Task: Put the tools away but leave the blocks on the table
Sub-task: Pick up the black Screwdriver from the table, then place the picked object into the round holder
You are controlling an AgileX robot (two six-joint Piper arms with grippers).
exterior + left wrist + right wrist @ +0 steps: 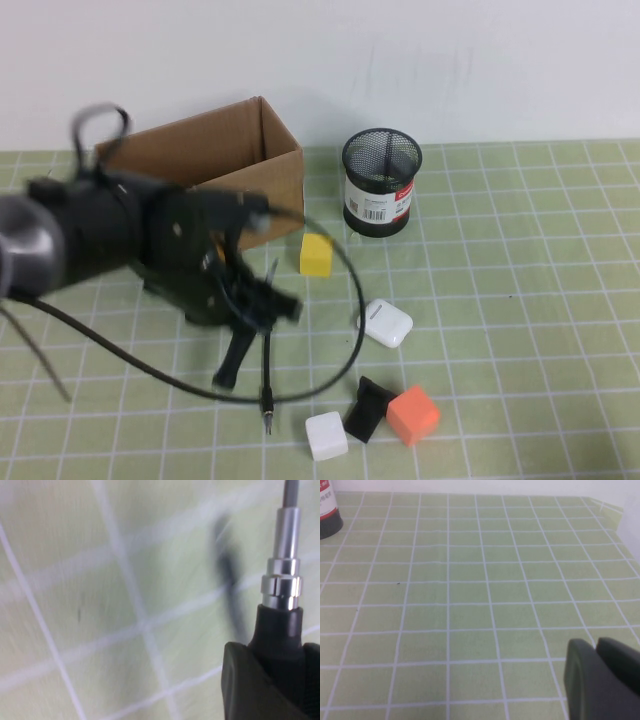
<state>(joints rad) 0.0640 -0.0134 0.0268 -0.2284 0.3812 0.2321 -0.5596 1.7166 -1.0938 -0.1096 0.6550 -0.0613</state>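
We hold the screwdriver point(281, 630) clenched in our left gripper point(240, 300), low over the table point(520, 300) near the cardboard box point(215, 150). An audio cable point(266, 370) lies beside it. Our right gripper point(602, 680) hovers above bare table, fingers together on nothing.

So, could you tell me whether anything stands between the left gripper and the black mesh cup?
Yes: the yellow block sits on the table roughly on the line from the left gripper to the mesh cup. Nothing else visible lies between them. The right gripper hangs over the grid elsewhere.
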